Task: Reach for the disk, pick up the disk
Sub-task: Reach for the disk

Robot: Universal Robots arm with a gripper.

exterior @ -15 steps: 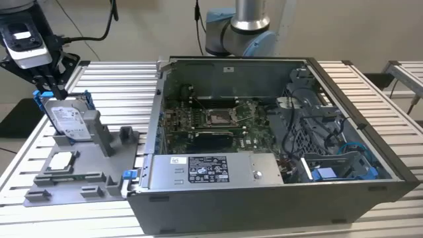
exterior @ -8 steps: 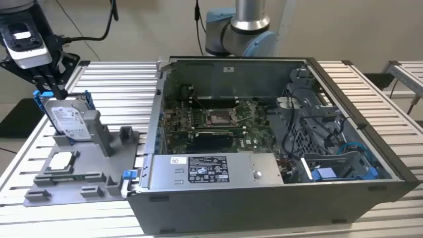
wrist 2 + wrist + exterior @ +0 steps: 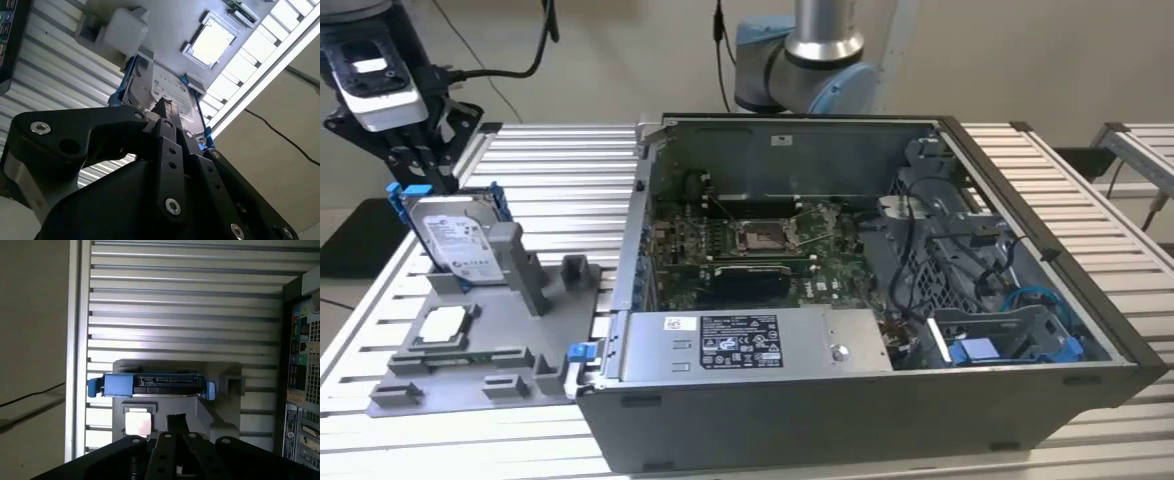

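— Closest to the lens in the second wrist view: black pincer linkage, bolted, dark and bulky. Just past it, the disk, silver-grey, with a white label and a blue bracket.

— Gripping the disk?

— Cannot tell. Poised right at the disk's upper edge. Touching or apart, not clear. The gap between the fingers, narrow.

— Where, measured from the computer case?

— Off the case's side wall, toward the exterior view's left. Standing on edge with a slight lean, slotted into a grey holder just beside the case, on the slatted metal tabletop.

— Anything else on that holder?

— Small square silver-white chip, lying flat in a recess, roughly level with the case's near end and apart from the disk.

— And the case itself?

— Open side up, panel off. Green motherboard inside, grey power supply along the near wall, blue plastic bay in the near corner farthest from the holder. Behind the case, a joint of the robot arm.

— From the first wrist view?

— Looking down on the disk's top edge: dark connector strip between the blue bracket ends, holder beneath, chip bright beside the pincer's tip, case's port panel well apart from the disk.
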